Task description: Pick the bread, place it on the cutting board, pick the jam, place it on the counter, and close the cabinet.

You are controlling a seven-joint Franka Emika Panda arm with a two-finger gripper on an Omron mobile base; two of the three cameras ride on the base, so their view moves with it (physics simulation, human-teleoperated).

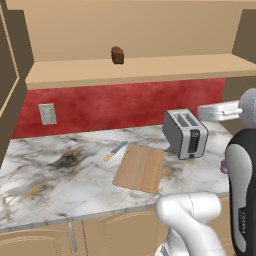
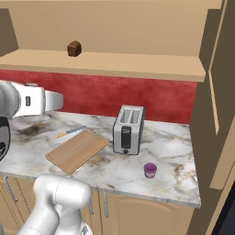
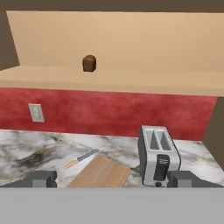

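1. Claw spread wide, holding nothing; both dark tips apart at the bottom of the hand view.
2. Bread upright on the open cabinet's shelf, well above the bench and the claw, alone there.
3. From the claw: loaf up, forward and a little to the left, well apart; likely next a rise and a reach into the cabinet. Long axis of the loaf too small to tell.
4. Cutting board flat on the bench, bare, set at an angle, just left of the toaster; knife lying just beyond its far corner, apart from it.
5. Jam standing on the bench near the front edge, right of the toaster, lid on; by the look of it, that step needs nothing.
6. Cabinet doors swung open at both sides; closing not yet done.
7. Toaster slots empty as far as visible. Wall socket on the red backsplash, off to the left.
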